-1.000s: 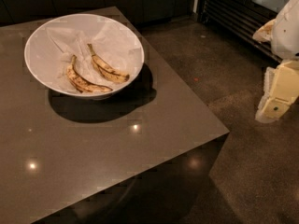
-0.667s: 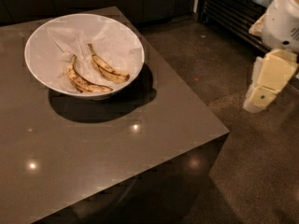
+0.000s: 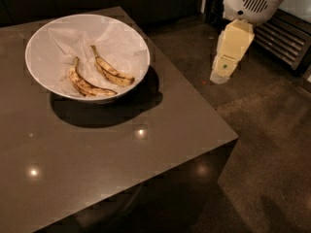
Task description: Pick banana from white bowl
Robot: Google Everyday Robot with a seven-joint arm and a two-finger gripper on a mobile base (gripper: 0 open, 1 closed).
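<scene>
Leftward and a little upward is how the gripper [image 3: 219, 75] has travelled in the last second, from the right border of the view toward the table's right edge. The table, the bowl and both bananas lie as they did.

The dark glossy table [image 3: 121, 178] fills the left and middle of the view, with small spots of light reflected on its top. The white bowl [image 3: 41, 38] stands on it close to the far right corner, its rim just inside the right edge, and is lined with crumpled white paper [image 3: 121, 40]. The banana [image 3: 111, 72] lies in the bowl on the paper, right of the centre. It is pale yellow, nearly straight, marked with a few dark spots, and its long thin stem points toward the table's far edge. Just beside it on the left lies a more curved, brown-streaked banana [image 3: 85, 85].

The white arm [image 3: 255, 1] enters at the top right, and the cream-coloured gripper hangs from it, tilted down and to the left. It hovers over the floor [image 3: 272, 144] beyond the table's right edge, well apart from the bowl and holding nothing. Whether it is open or closed cannot be told.
</scene>
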